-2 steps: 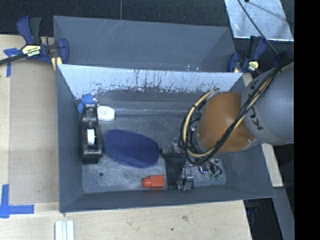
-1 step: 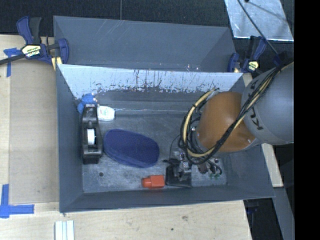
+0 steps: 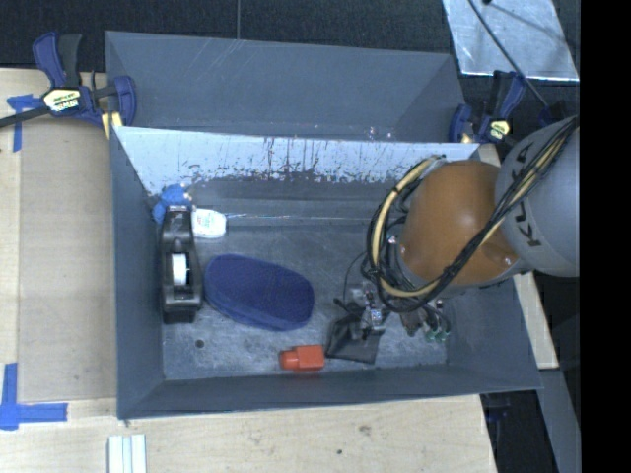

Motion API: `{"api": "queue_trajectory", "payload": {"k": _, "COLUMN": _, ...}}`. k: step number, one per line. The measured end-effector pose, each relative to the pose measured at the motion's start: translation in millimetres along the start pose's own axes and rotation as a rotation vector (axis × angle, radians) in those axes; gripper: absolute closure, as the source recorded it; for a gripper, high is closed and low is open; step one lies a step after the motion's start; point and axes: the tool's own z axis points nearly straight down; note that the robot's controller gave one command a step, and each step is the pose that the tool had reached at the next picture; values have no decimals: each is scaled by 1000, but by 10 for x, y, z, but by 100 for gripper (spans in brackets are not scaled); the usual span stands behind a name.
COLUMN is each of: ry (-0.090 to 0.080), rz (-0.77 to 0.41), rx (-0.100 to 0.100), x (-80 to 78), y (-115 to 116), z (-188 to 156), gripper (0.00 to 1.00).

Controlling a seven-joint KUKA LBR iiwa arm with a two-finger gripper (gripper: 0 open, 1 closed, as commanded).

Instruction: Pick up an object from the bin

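Gripper (image 3: 357,335) low over bin (image 3: 138,294) floor, beside orange block (image 3: 302,359).

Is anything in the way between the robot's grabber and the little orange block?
Nothing visible. The gripper sits just right of the orange block, near the front wall of the bin. The blue oval pad lies behind the block, out of the way.
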Motion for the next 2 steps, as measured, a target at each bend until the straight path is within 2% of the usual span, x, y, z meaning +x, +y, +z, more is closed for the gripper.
{"api": "queue_trajectory", "payload": {"k": 1, "ry": 1, "rz": 2, "rx": 0, "x": -9, "y": -1, "z": -32, "gripper": 100}}
{"api": "queue_trajectory", "payload": {"k": 2, "ry": 0, "rz": 5, "rx": 0, "x": -27, "y": -3, "z": -328, "gripper": 100}}
